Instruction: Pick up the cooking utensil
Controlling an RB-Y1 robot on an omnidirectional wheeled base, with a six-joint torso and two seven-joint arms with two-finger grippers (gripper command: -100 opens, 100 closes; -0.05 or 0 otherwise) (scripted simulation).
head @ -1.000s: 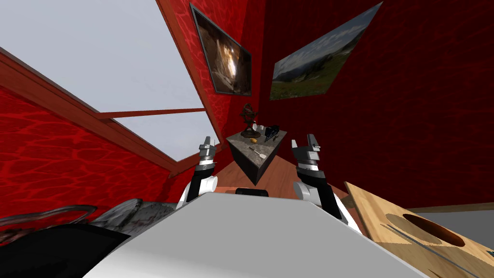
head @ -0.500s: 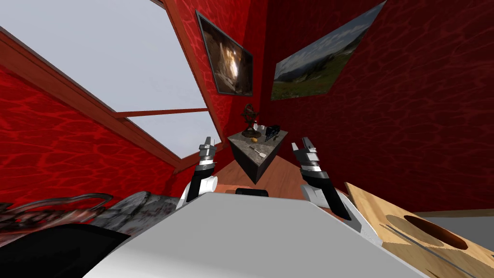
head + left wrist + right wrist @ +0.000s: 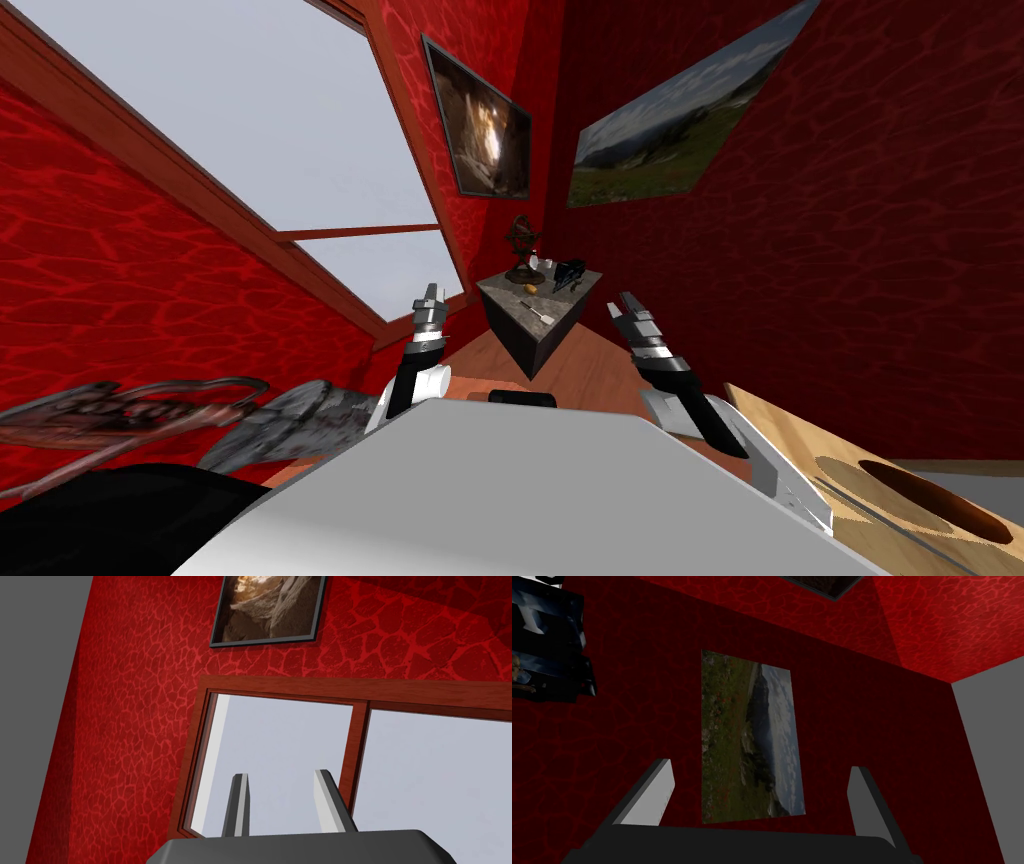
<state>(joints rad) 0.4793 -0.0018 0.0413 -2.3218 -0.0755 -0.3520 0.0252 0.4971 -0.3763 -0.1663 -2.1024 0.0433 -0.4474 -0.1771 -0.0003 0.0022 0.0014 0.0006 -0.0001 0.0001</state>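
Hovering short of the utensil (image 3: 537,313), right hand (image 3: 620,301) points forward, spread wide.

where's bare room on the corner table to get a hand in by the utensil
Crowded at the back: a globe-like ornament, a white cup and a dark object. A small yellow item sits just behind the utensil. Bare table top lies between the utensil and the dark object, toward the right edge.
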